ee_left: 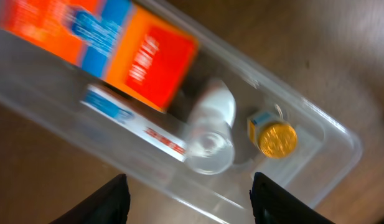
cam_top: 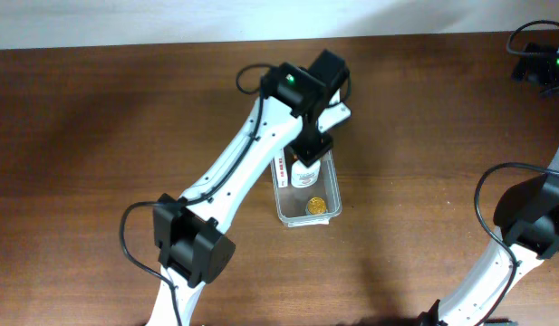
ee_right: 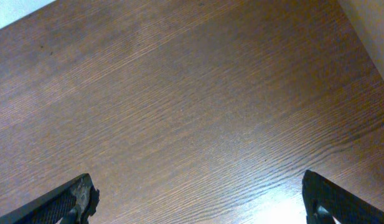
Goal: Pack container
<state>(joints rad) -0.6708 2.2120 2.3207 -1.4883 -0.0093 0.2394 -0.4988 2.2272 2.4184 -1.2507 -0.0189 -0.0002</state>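
The container (cam_top: 307, 220) is a long clear plastic bin on the brown table, its far half hidden under my left arm. In the left wrist view the container (ee_left: 341, 134) holds an orange, red and blue box (ee_left: 117, 50), a flat white box with red and blue print (ee_left: 135, 121), a white bottle (ee_left: 210, 124) standing upright, and a small gold-topped item (ee_left: 277, 138). My left gripper (ee_left: 190, 202) hovers open above the container, with nothing between its fingers. My right gripper (ee_right: 201, 202) is open wide over bare wood, far from the container.
The right arm (cam_top: 533, 226) stands along the table's right edge, with cables (cam_top: 533, 45) at the back right corner. The left arm's base (cam_top: 193, 240) sits near the front. A pale wall runs along the table's back edge.
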